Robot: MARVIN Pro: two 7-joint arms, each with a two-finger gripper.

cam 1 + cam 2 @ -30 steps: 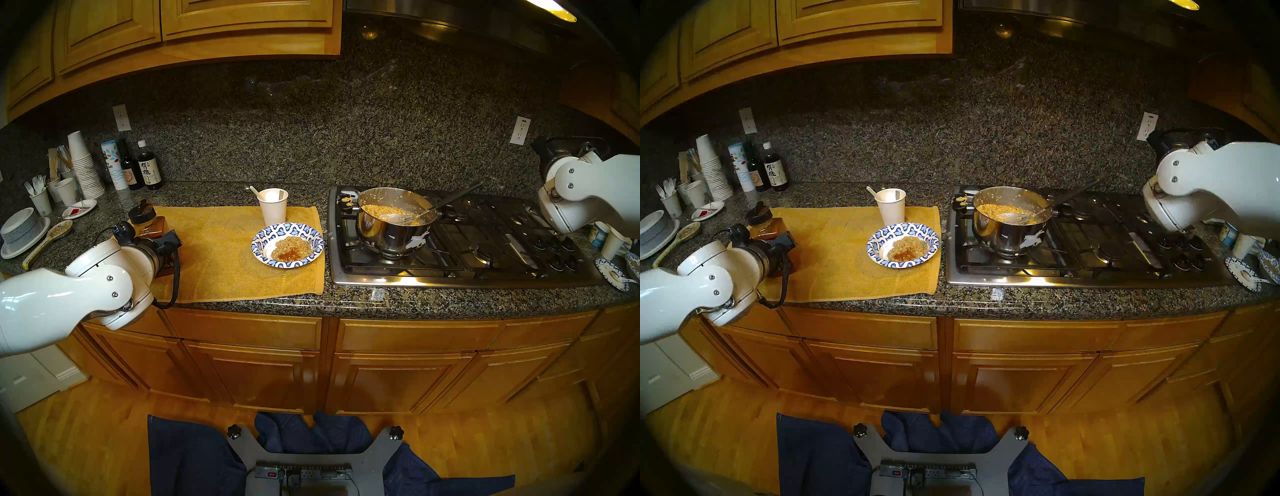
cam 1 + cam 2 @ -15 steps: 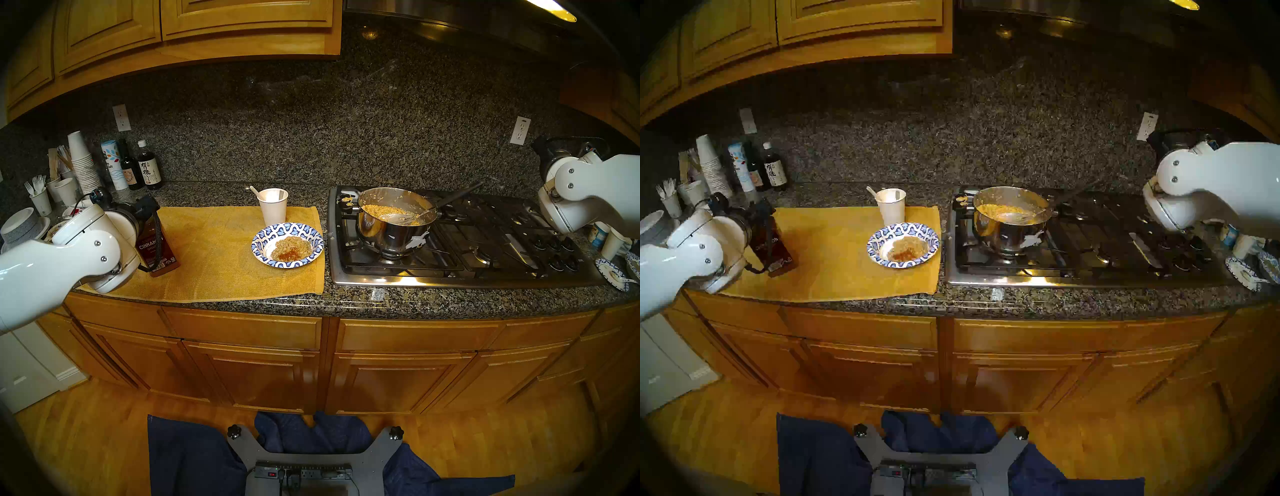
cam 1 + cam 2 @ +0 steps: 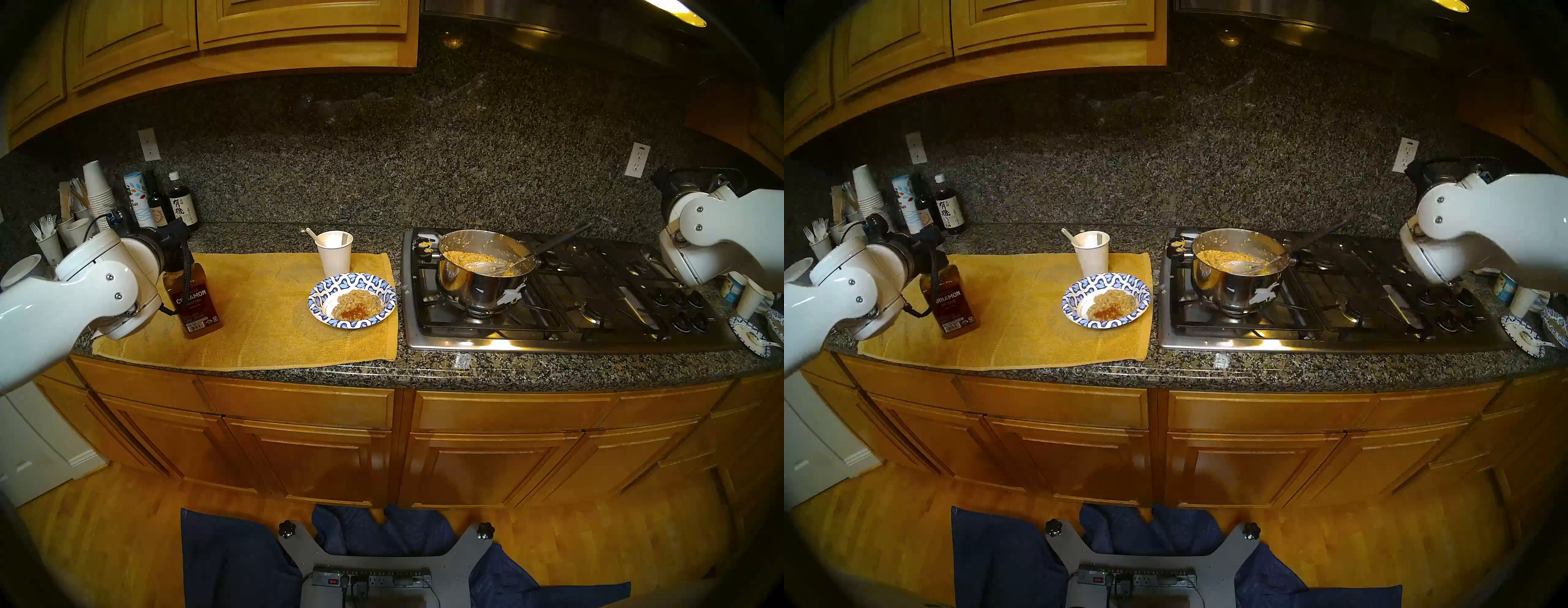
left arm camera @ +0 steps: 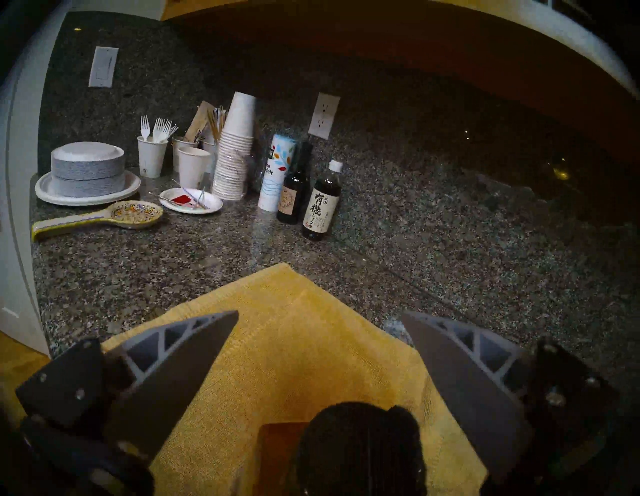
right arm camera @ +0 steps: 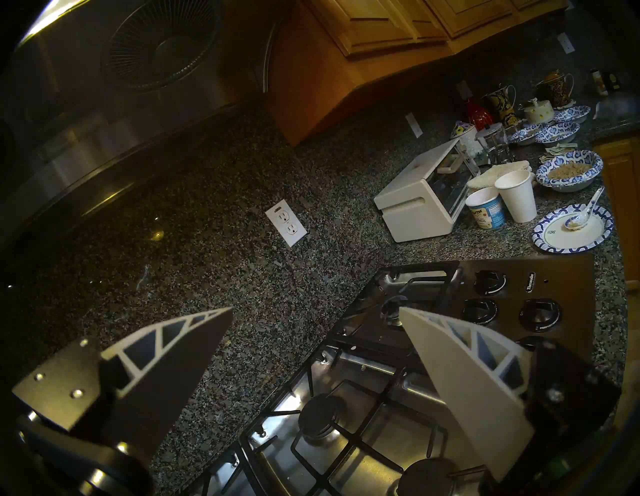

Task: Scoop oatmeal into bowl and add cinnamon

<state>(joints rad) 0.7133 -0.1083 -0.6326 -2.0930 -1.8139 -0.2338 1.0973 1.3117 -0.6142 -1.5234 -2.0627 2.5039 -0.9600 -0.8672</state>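
Label "CINNAMON" fronts the cinnamon (image 3: 194, 303); stove (image 5: 531, 281) badge reads "Thermador".

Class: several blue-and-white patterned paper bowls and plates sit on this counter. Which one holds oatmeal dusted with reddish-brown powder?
The bowl on the yellow cloth, left of the stove; the others lie right of the stove, undusted.

The cinnamon (image 3: 196, 302) jar stands upright on yellow cloth; the patterned bowl (image 3: 321, 293) holds cinnamon-dusted oatmeal (image 3: 355, 304).
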